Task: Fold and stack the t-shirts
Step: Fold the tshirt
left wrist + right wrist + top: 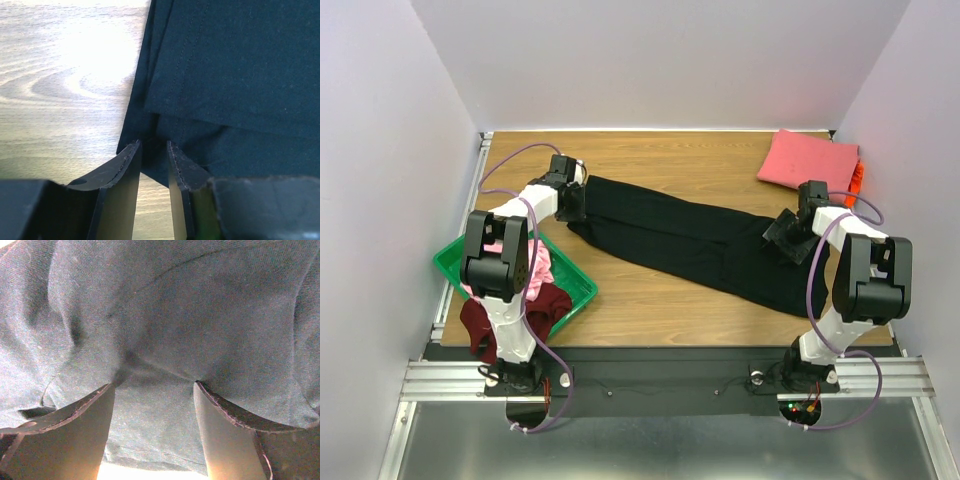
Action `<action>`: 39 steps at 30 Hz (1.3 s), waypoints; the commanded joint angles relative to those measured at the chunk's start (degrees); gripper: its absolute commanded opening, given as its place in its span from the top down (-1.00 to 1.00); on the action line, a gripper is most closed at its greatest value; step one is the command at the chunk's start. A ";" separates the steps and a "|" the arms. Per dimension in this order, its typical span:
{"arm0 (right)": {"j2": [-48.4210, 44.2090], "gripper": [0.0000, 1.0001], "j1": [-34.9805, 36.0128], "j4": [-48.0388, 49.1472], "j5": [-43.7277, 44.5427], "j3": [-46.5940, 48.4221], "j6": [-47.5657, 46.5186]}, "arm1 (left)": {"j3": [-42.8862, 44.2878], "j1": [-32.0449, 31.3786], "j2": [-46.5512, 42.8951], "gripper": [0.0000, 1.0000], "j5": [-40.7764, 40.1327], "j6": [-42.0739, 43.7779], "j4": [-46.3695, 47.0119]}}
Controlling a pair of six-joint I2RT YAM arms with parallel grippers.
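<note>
- Two grippers work at opposite ends of one black t-shirt (690,240), which lies folded into a long band slanting across the wooden table (650,155) from far left to near right.
- At the band's far-left end, the left gripper (571,204) is down low; in its wrist view the fingers (131,160) stand a narrow gap apart, with the shirt's hemmed corner lying at and between their tips and bare wood to the left. No cloth looks pinched.
- At the band's right end, the right gripper (783,238) sits on the cloth; in its wrist view the claw is spread wide, with rumpled black fabric filling the view and running across the space between the fingers (75,412), which are not clamped on it.
- One coral-pink t-shirt (807,160) lies folded flat in the far-right corner, with an edge of an orange t-shirt (857,180) showing at its right side.
- On the left, a green tray (570,268) holds a crumpled light pink t-shirt (538,272) and a dark maroon t-shirt (552,306), the maroon one spilling over the tray's near rim.
</note>
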 commanded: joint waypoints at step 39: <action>6.67 -0.43 -1.90 -0.43 7.18 -2.41 -2.38 | 0.71 -1.22 0.48 0.55 -4.97 1.57 -0.38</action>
